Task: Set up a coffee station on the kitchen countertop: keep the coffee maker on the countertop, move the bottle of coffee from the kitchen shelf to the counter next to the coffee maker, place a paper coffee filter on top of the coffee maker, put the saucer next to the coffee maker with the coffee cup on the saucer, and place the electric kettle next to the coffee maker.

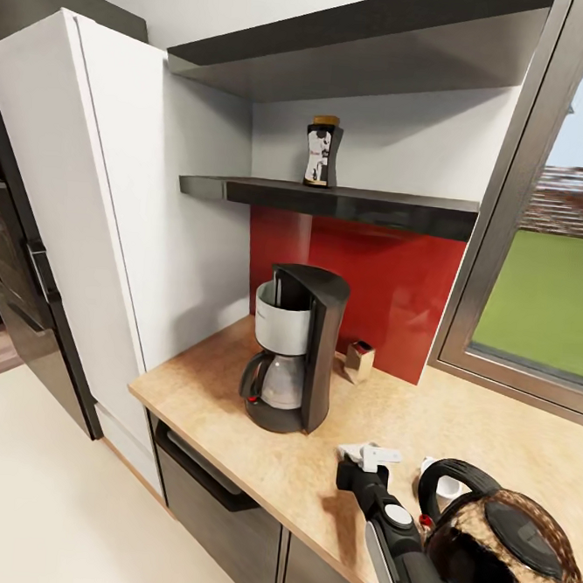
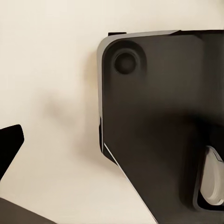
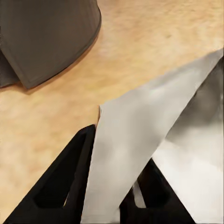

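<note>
Head view: paper coffee filter [image 1: 370,456] is clamped in the right claw [image 1: 361,459] beside the coffee maker [image 1: 294,349]; bottle of coffee [image 1: 322,151] is left on the shelf [image 1: 334,202]; left claw's state cannot be told.

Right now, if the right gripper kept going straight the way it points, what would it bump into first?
Probably the coffee maker. The right gripper, shut on the paper filter, points across bare countertop toward its dark base. Depth is hard to judge, so it might graze past.

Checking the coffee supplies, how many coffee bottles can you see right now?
1. The bottle stands upright on the dark shelf, above the coffee maker on the counter. Others may be out of frame.
</note>
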Controlling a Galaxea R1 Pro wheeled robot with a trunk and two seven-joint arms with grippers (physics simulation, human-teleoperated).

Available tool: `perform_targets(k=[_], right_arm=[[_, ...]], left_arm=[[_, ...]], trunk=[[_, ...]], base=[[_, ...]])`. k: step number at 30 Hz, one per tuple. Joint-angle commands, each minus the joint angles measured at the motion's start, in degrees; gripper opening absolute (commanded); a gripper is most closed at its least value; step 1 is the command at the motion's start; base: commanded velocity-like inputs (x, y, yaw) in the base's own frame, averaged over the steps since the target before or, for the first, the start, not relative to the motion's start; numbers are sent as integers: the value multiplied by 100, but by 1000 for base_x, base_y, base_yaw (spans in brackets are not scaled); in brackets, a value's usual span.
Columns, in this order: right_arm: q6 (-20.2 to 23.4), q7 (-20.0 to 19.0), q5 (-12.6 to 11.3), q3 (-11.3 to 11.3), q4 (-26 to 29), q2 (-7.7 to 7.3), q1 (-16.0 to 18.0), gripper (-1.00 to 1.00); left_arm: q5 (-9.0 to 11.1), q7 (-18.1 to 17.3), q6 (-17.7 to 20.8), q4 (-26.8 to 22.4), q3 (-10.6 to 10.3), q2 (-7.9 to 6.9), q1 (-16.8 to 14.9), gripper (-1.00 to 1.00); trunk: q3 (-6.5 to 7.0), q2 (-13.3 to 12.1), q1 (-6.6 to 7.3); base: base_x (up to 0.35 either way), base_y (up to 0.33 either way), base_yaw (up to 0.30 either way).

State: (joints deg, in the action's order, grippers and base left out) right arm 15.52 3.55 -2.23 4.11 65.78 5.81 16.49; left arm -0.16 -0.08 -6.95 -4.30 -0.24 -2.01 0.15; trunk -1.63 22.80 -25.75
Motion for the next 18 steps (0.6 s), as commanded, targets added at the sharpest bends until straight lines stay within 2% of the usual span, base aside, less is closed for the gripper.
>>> perform_targets(k=[1, 18], right_arm=[[30, 41, -41, 11, 8, -1, 4, -100], [30, 41, -41, 11, 20, -1, 4, -100]], left_arm=[[-2, -1, -8, -9, -3, -1, 2, 100], [-2, -1, -11, -5, -3, -1, 2, 100]], trunk=[[-12, 12, -4], [-12, 12, -4]], base=[[0, 0, 0], [0, 0, 0]])
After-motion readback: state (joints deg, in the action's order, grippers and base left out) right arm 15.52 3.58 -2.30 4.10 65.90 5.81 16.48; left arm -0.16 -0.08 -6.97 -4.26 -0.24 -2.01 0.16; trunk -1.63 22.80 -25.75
